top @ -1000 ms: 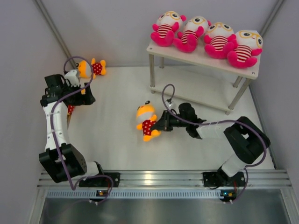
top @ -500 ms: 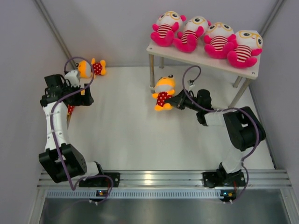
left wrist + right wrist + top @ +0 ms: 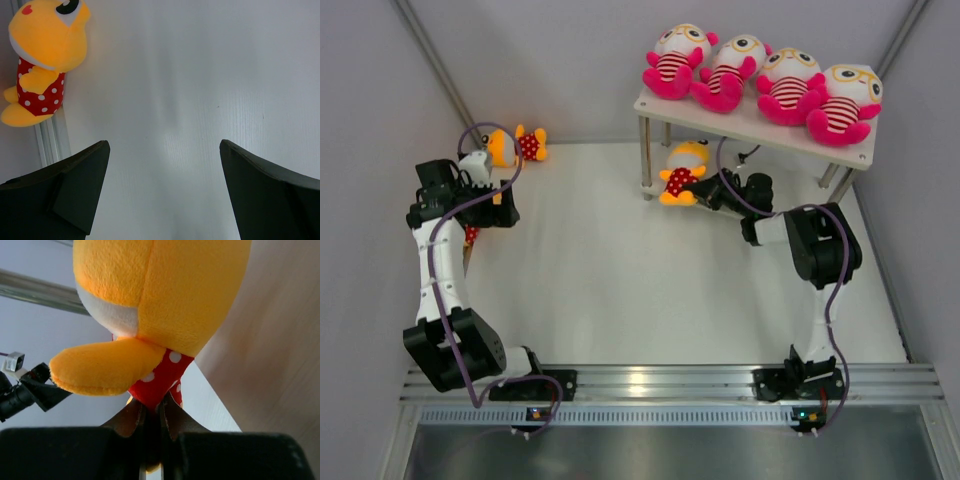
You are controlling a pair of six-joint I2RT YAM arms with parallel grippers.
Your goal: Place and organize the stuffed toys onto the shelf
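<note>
Since a second ago the right arm has swung the held orange doll away from the open floor and up to the shelf. Now the doll is at the left end of the shelf, under the top board, just beside the front left leg. Whether it already rests on the lower board, I cannot tell. The left arm has not moved.

The right gripper is clenched on this doll. Its two fingers pinch a fold of the red dotted body just under the big head, and the head leans out over them. The left gripper is released, with its jaws wide and nothing between them, well to the left of the shelf.

Four pink dolls lie in a row on the top board of the shelf and fill it. A second orange doll lies far left of the shelf by the back wall. A third orange doll is half hidden under the left arm.

I think these dolls are light, soft and not fragile, so a firm squeeze does no harm, and the plush should not slip. The head looks large for the small body, so a thin pinch of cloth may let the doll swing and topple when it is let go. The best hold seems to be around the middle of the body, not on an arm or a foot.
</note>
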